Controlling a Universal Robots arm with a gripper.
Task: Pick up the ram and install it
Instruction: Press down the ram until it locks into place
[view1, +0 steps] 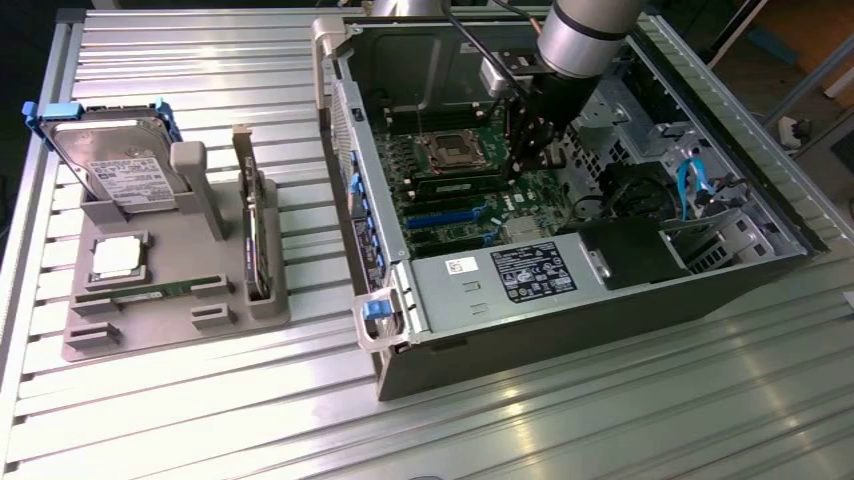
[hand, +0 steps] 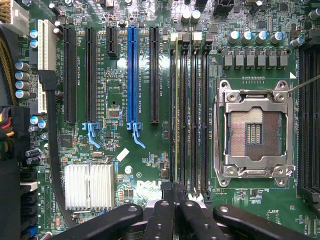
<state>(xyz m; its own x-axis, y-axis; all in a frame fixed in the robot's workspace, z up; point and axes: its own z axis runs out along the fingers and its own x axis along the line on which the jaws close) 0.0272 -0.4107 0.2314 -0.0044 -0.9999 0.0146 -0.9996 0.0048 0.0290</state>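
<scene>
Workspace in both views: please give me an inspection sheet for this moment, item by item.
Surface: slatted metal table carrying a grey tray and an open computer case.
Job's things: ram stands edge-on in the memory slot of its bank farthest from the empty processor socket; another green stick lies in the tray.
Clutter: hard drive, expansion card and processor chip in the tray.
Hand: the hand is shut, tips at the ram's end; whether it grips, cannot tell.
Cables: blue cable inside the case; black cable along the arm.
Surroundings: floor and metal framing past the table.
</scene>
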